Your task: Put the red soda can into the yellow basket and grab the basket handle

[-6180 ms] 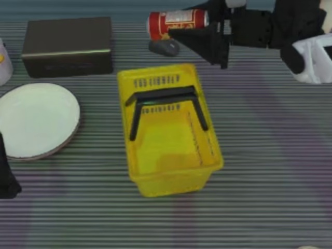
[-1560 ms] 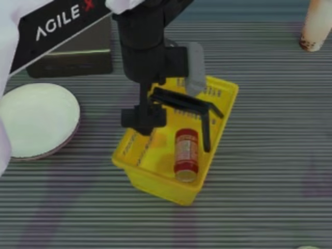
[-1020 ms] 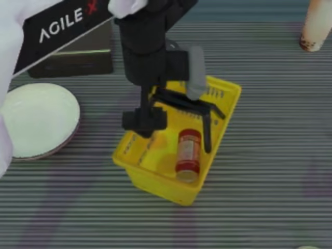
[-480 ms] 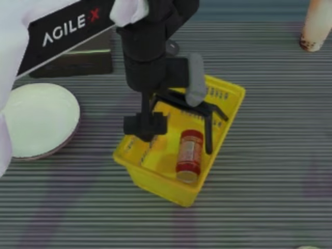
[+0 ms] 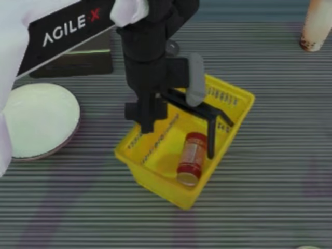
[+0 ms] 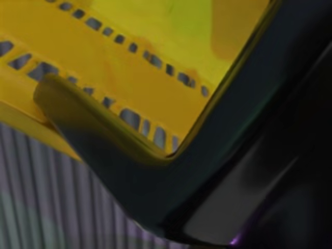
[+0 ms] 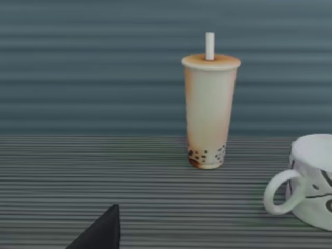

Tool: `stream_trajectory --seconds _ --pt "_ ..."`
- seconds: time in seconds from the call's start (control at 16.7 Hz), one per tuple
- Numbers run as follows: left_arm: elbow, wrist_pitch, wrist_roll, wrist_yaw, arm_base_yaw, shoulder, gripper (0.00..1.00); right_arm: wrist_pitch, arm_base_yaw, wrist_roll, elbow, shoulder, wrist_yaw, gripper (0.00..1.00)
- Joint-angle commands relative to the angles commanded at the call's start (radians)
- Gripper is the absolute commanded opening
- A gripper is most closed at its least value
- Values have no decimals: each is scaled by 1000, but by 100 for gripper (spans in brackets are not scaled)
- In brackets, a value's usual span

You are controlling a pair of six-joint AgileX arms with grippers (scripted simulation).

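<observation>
From above, the left gripper (image 5: pixel 147 115) reaches down over the yellow basket (image 5: pixel 155 179) near the middle of the worktop (image 5: pixel 270 171), its fingers narrowed on the black basket handle (image 5: pixel 210 127). The red soda can (image 5: pixel 190 158) lies on its side inside the basket, close to the wall facing the worktop's right edge. The basket sits skewed to the worktop's edges. A white plate (image 5: pixel 36 122) rests near the left edge, a dark box (image 5: pixel 85 59) toward the far left corner, a tall cup (image 5: pixel 315 26) at the far right corner.

The left wrist view is filled by the handle's black bar (image 6: pixel 171 187) and a slotted yellow wall (image 6: pixel 129 78) just behind it; the bar looks caught near its bend rather than mid-span. An off-centre hold could let the basket swing or tip, rolling the loose can against a wall, or let the thin bar slip free.

The right wrist view shows the cup (image 7: pixel 209 111) and a white mug (image 7: pixel 308 181) on the worktop, with one dark tip of the right gripper (image 7: pixel 101 231) at the frame's edge; whether it is wide or narrow cannot be told. That arm is parked clear of the basket.
</observation>
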Motion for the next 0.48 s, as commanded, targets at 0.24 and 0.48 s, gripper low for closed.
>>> stream_trajectory --seconds 0.24,0.48 --pt "0 0 0 0 0 0 0 0 0 0 0 0 0 100" --pt "0 0 0 0 0 0 0 0 0 0 0 0 0 100"
